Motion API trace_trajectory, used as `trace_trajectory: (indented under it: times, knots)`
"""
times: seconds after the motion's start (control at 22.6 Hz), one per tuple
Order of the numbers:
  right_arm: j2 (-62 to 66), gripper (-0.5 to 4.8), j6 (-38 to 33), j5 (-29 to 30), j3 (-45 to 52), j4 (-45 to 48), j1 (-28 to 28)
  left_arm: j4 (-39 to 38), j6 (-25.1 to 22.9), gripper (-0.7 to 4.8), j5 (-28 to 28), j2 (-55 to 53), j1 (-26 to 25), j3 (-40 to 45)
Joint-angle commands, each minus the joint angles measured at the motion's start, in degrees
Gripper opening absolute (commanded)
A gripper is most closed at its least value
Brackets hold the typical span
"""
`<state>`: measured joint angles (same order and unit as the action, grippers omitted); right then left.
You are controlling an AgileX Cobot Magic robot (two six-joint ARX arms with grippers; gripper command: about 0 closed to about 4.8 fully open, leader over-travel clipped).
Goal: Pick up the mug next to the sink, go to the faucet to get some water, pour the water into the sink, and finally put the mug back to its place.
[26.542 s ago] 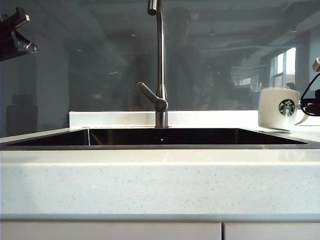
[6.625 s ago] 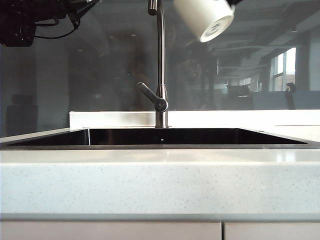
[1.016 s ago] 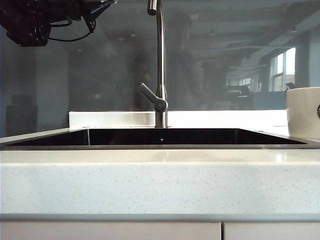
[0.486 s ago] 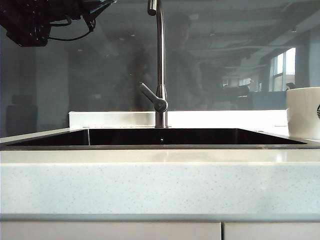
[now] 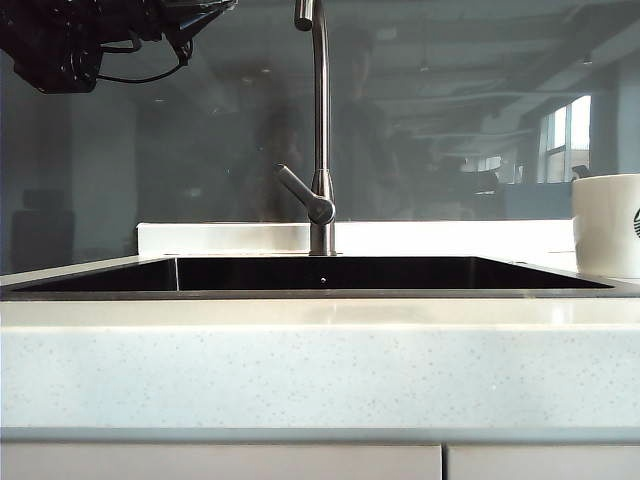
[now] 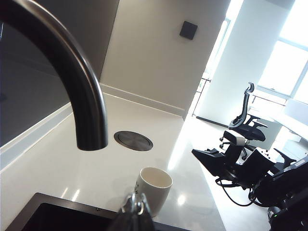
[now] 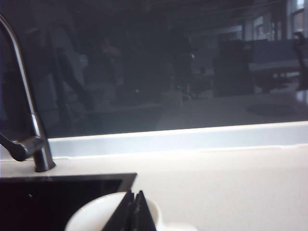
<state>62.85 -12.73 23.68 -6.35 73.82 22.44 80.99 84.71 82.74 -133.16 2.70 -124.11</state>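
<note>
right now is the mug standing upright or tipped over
Upright. The mug stands on its base on the counter beside the sink, round mouth facing up, sides vertical in the exterior view.

Pale speckled stone counter [image 5: 320,370], sunken sink [image 5: 320,275], faucet [image 5: 320,130], white mug [image 5: 606,226] standing beside sink

My left arm [image 5: 60,40] hangs high in the upper left corner of the exterior view, a dark mass with cables looping beneath it. My left gripper [image 6: 137,211] shows at the bottom edge of its wrist picture, the two fingers pressed together into one narrow point, nothing between them. My right gripper [image 7: 134,211] shows likewise at the bottom centre of its own wrist picture, dark fingers drawn flat against each other, holding nothing. My right arm is outside the exterior view.
</note>
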Motion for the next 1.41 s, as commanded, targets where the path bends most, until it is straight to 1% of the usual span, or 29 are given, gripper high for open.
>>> trace_trajectory:
  times: [0.04,0.62,0.66,0.71,0.75,0.84,0.93,0.97,1.06,1.1,1.15,1.24,1.28,1.32,1.37,1.41]
  knots:
    - [-2.4,-0.01,-0.8,0.7,-0.1,1.0,0.0,1.8,-0.3,-0.03,0.0,0.4,0.1,-0.2]
    - [-2.4,-0.01,-0.8,0.5,-0.1,-2.1,0.0,1.8,-0.2,-0.03,0.0,0.4,0.2,-0.2]
    - [-2.4,-0.01,-0.8,0.5,-0.1,-2.1,0.0,1.7,0.2,-0.03,0.1,0.4,0.2,-0.2]
    - [-2.4,-0.01,-0.8,0.5,-0.1,-2.1,0.0,1.1,2.3,-0.03,0.1,0.4,0.2,-0.2]
    - [-2.4,-0.01,-0.8,0.5,-0.1,-2.1,0.0,-0.6,6.4,-0.03,0.1,0.5,0.2,-0.2]
    - [-2.4,-0.01,-0.8,0.5,-0.1,-2.1,0.0,-5.7,5.2,-0.03,8.3,1.7,0.2,-0.2]
    - [-2.4,-0.01,-0.8,0.5,-0.1,-2.1,0.0,-9.6,1.7,-0.03,7.9,3.3,0.3,-0.2]
    - [-2.4,-0.01,-0.8,0.5,-0.1,-2.1,0.0,-11.4,-0.8,-0.03,7.9,4.1,0.4,-0.2]
    - [-2.4,-0.01,-0.8,0.5,-0.1,-2.1,0.0,-16.1,-7.8,-0.03,7.9,6.5,1.0,-0.2]
    - [-2.4,-0.01,-0.8,0.5,-0.1,-2.1,0.0,-23.2,-18.4,-0.03,7.6,9.6,1.2,-0.2]
    - [-2.4,-0.01,-0.8,0.5,-0.1,-2.1,0.0,-34.4,-29.9,-0.03,6.6,12.8,1.3,-0.2]
    - [-2.4,-0.01,-0.8,0.5,-0.1,-2.1,0.0,-53.4,-47.2,-0.03,2.6,16.9,1.2,-0.2]
    - [-2.4,-0.01,-0.8,0.5,-0.1,-2.1,0.0,-64.0,-56.5,-0.03,-1.0,18.9,0.9,-0.2]
    - [-2.4,-0.01,-0.8,0.5,-0.1,-2.1,0.0,-78.6,-68.1,-0.03,-8.6,21.6,0.7,-0.2]
    - [-2.4,-0.01,-0.8,0.5,-0.1,-2.1,0.0,-101.3,-82.2,-0.03,-30.8,26.4,1.1,-0.2]
    - [-2.4,-0.01,-0.8,0.5,-0.1,-2.1,0.0,-108.4,-85.1,-0.03,-43.8,28.4,2.0,-0.2]
